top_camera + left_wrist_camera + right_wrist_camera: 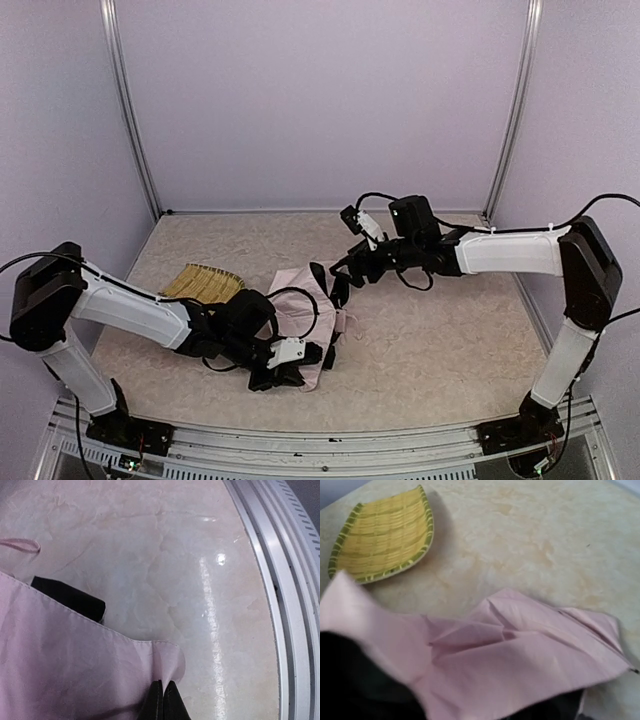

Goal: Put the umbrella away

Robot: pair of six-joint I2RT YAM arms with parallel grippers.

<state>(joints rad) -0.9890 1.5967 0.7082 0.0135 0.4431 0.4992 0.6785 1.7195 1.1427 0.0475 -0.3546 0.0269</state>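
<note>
The main risk is the thin cloth. The left claw (162,699) is pinched shut on the hem of the umbrella (306,308). A pull from that 1 small bite could slip free, or drag the whole heap across the tabletop (175,570) instead of folding it. The right claw (346,277) hangs at the umbrella's far side with cloth crowding its camera, and I cannot tell whether it is open or gripping. If the 2 arms tug opposite ways, a rib could bend. The umbrella lies crumpled in the middle of the tabletop between both arms, near the yellow tray (380,535) but apart from it. It is pale pink, creased and loose, with black parts showing at its far edge.
</note>
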